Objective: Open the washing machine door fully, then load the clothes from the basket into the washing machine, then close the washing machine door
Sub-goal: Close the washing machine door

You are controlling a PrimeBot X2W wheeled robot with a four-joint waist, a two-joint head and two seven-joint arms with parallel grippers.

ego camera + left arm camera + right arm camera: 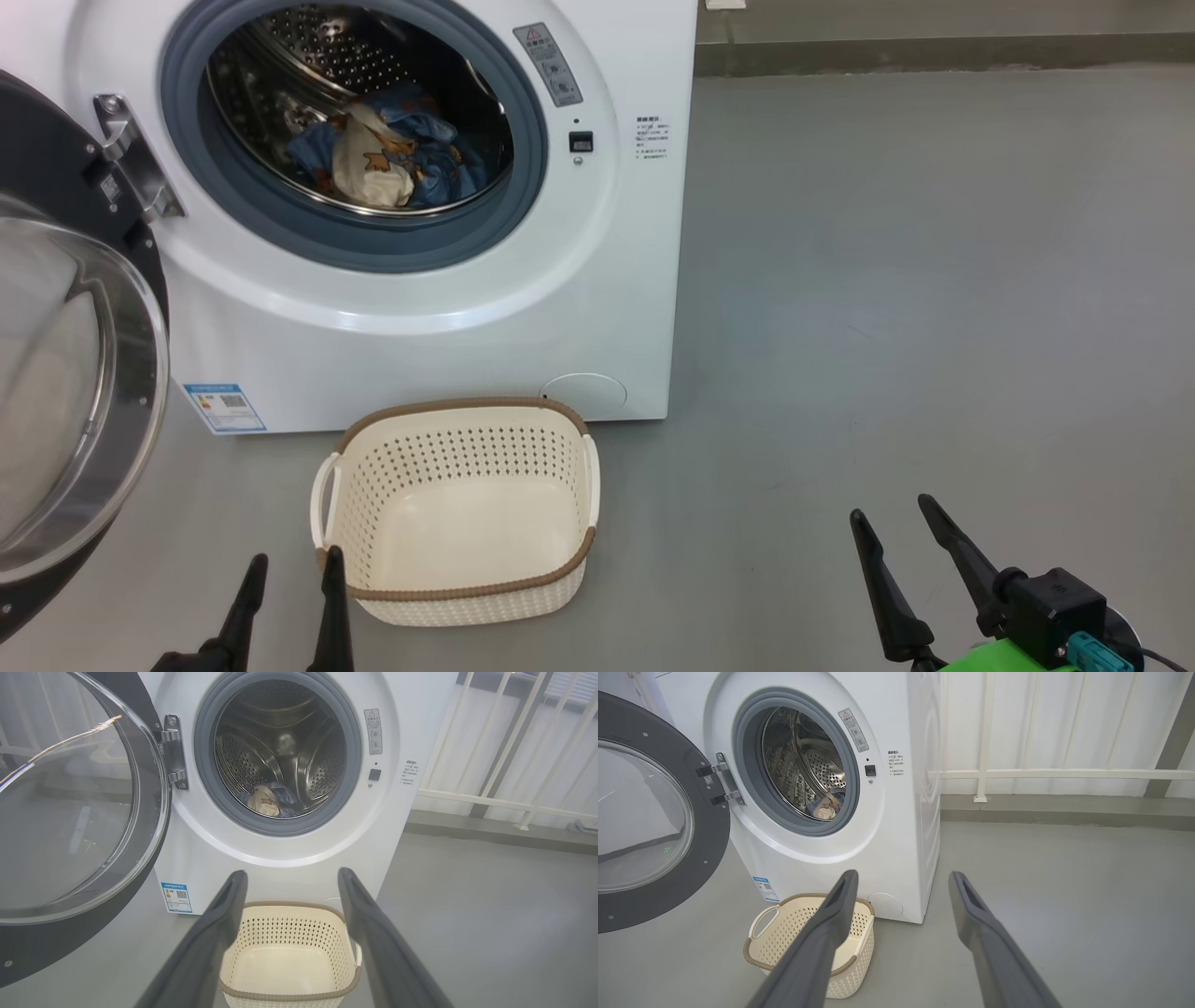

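Clothes [392, 154] are all in the drum [308, 56], basket [457, 404] sits empty on the floor [887, 280]. Left claw [294, 560] and right claw [892, 509] both spread open, holding nothing. My worry: while swinging the washing machine door [65, 373] shut, the left claw could clip the basket.

washing machine [420, 308]: one
door [56, 373]: one
basket [467, 448]: one
clothes [392, 159]: one heap
blue sticker [224, 406]: one
left gripper [294, 555] and right gripper [889, 506]: two

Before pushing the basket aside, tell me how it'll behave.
The basket is empty, perforated plastic: probably light, sliding easily on the smooth floor. Its thin sides may flex; a high push might tip it.
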